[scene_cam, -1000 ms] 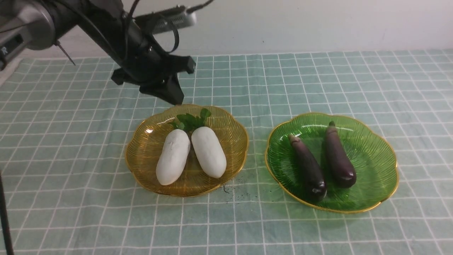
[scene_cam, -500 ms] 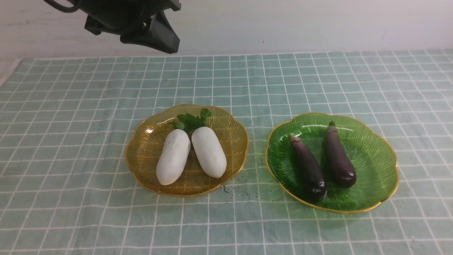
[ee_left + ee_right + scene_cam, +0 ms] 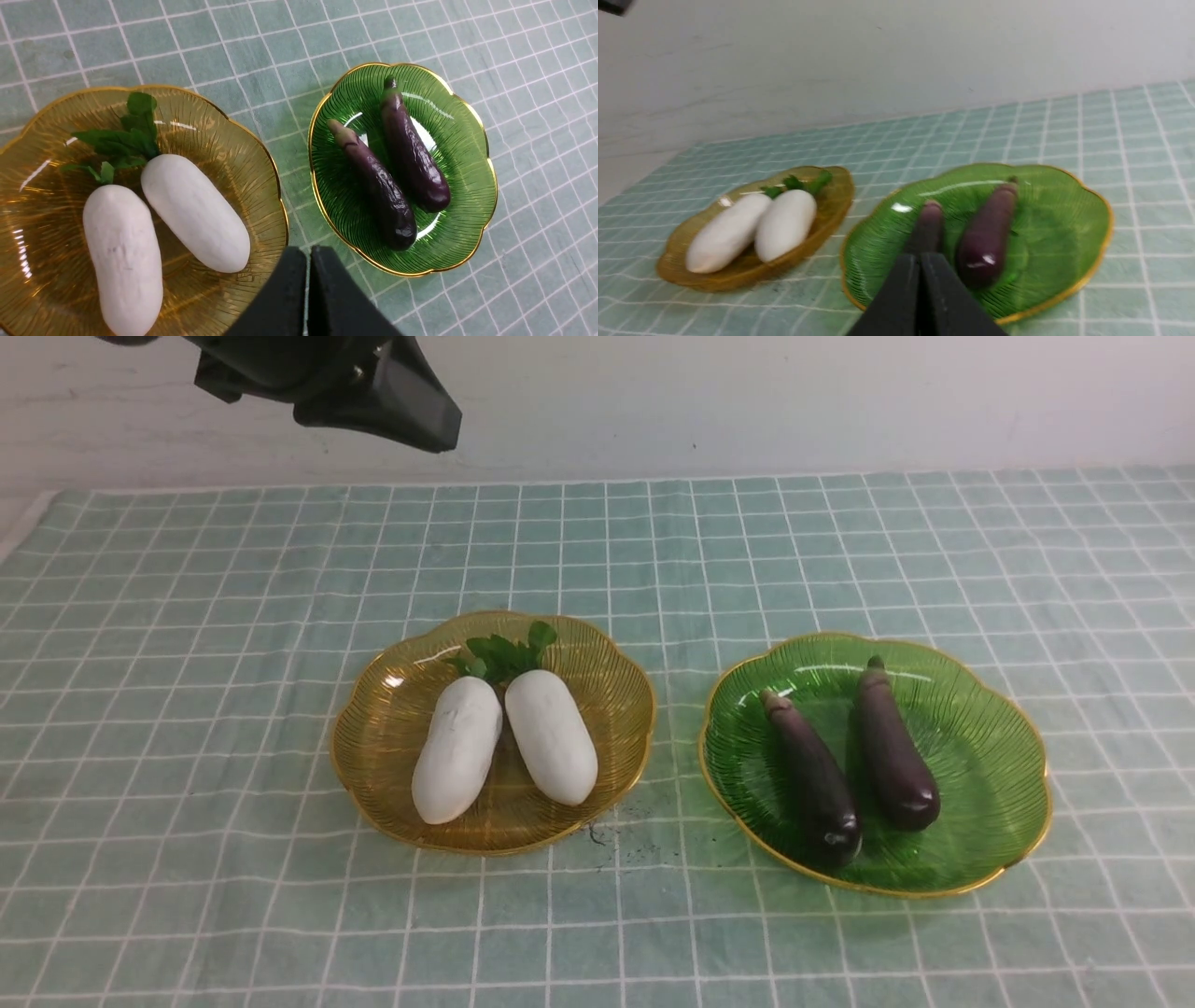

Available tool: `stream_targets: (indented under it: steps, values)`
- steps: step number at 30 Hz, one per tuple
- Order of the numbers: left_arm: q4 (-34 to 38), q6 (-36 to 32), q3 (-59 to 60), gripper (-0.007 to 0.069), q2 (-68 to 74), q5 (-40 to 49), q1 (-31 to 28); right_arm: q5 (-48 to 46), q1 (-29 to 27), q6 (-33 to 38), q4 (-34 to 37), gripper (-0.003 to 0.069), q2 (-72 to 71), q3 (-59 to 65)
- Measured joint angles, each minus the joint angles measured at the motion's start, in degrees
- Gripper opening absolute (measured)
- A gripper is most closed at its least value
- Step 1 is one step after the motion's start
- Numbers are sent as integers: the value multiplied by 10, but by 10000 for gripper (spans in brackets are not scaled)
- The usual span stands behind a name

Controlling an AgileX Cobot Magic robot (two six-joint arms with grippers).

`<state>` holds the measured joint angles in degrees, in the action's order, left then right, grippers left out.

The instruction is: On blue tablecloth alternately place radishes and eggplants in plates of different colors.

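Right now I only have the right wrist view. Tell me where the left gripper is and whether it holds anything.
Observer: The left gripper hangs high over the amber plate, jaws shut and empty.
Operator: My view blocks one eggplant. Describe it.
Observer: The left eggplant lies whole in the green plate, alongside the right eggplant, both stems pointing away from the robot.
Operator: Check the cloth between the plates.
Observer: Dark specks dot the cloth just off the amber plate's near rim.
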<state>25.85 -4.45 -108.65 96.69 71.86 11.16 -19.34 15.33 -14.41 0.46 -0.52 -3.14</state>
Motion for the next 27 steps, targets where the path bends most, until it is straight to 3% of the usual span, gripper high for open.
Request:
stream_targets:
  steps: [17,27]
  values:
    - [-51,-4,0,-8,2,0,0,-10,-188,0,1,-15,-1,47]
    - [-29,-24,1,-8,-27,0,6,-10,-194,0,1,-15,-1,47]
